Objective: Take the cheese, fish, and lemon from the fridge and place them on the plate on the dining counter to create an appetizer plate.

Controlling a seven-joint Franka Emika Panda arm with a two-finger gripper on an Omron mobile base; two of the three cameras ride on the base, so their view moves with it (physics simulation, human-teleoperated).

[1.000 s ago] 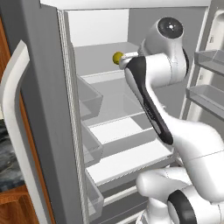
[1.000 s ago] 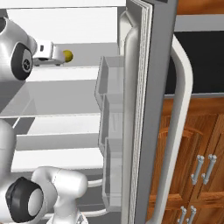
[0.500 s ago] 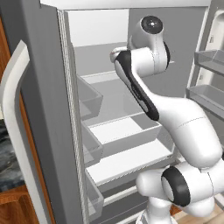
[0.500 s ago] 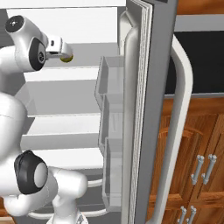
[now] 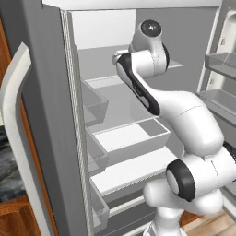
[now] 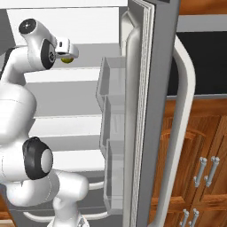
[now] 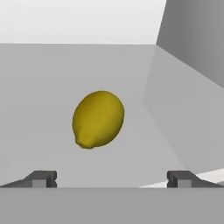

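The lemon (image 7: pixel 98 119), a small yellow-green ball, lies on an upper shelf inside the open fridge (image 6: pixel 142 111). In the hand view it sits just ahead of my gripper (image 7: pixel 111 177), slightly left of the middle, and both dark fingertips (image 7: pixel 43 177) stand wide apart with nothing between them. From the right base view the lemon (image 6: pixel 67 59) peeks out just under the tip of my gripper (image 6: pixel 68 51), close to it; contact cannot be told. In the left base view my arm reaches up into the fridge (image 5: pixel 41 92) and covers the hand.
The fridge's back and right inner walls close in behind the lemon. White shelves and a drawer (image 5: pixel 133 138) lie below my arm. Clear door bins (image 6: pixel 113 88) hang on the right door, others (image 5: pixel 92 106) on the left. A marbled stone top (image 5: pixel 7 170) shows at the far left.
My arm has swung higher and deeper into the fridge, bringing the hand up close over the lemon. The jaws have stayed open and the lemon has not moved.
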